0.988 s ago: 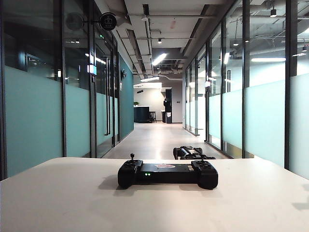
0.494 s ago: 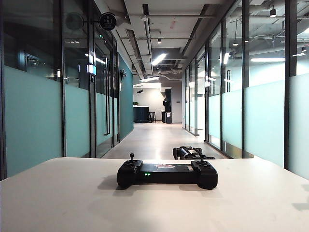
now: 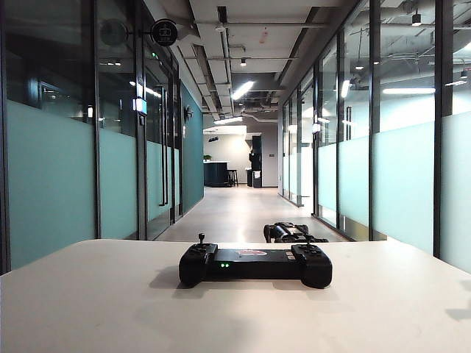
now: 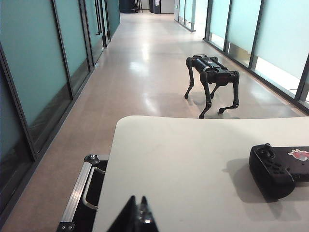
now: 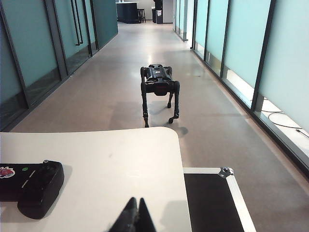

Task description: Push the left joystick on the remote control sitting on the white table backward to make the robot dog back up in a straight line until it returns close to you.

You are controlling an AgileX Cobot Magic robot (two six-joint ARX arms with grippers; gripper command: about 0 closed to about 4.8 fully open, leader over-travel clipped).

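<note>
Nothing changed against the earlier exterior frames. Remote control (image 3: 255, 265) flat on white table (image 3: 110, 309), left joystick (image 3: 201, 239) upright, robot dog (image 4: 211, 82) standing on corridor floor just beyond table edge. Left gripper (image 4: 136, 217) and right gripper (image 5: 135, 216) both closed, empty, well apart from remote control.

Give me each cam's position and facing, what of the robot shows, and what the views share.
Exterior: low behind the white table, facing down the corridor over the remote control; no robot parts visible.
Left wrist: above the table's left side, looking forward; left gripper fingers shut.
Right wrist: above the right side, looking forward; right gripper fingers shut.
Shared: all three show table, remote and the robot dog standing just beyond the far edge.
</note>
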